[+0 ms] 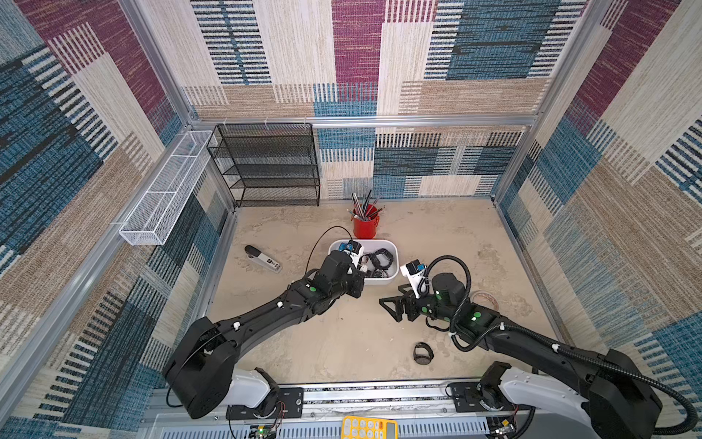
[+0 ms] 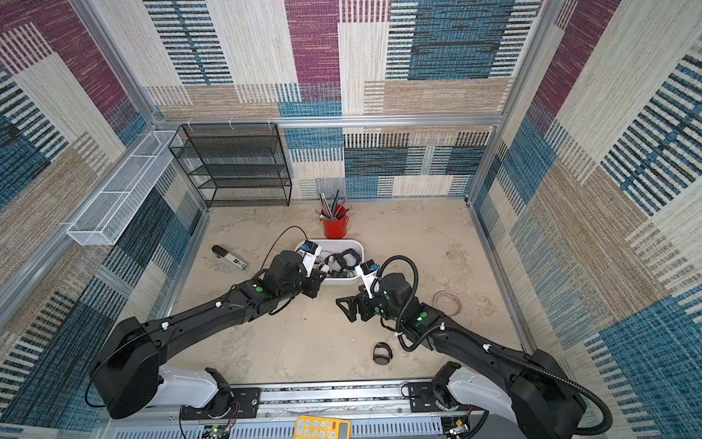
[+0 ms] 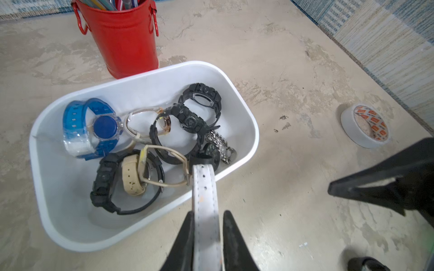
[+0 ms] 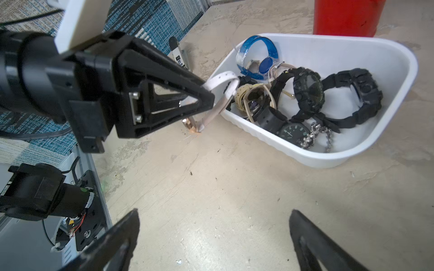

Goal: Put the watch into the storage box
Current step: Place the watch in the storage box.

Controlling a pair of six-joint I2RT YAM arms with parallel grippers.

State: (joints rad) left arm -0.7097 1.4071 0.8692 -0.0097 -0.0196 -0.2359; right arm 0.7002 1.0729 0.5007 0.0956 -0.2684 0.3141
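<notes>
While the left gripper (image 3: 206,217) pinches the white-strapped watch (image 3: 203,187) at the storage box (image 3: 249,117) rim, unreleased, the right gripper (image 4: 213,212) gapes empty.

Red pen cup (image 1: 365,225), stapler (image 1: 262,259), tape roll (image 3: 365,125) — black mesh shelf (image 1: 266,165)

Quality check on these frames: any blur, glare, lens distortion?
Both top views: wide-angle stretch toward the edges, even light. Left wrist: white-strap watch soft near the lens in the left gripper; highlights on the red cup. Right wrist: right gripper blurred up close, storage box sharp.
</notes>
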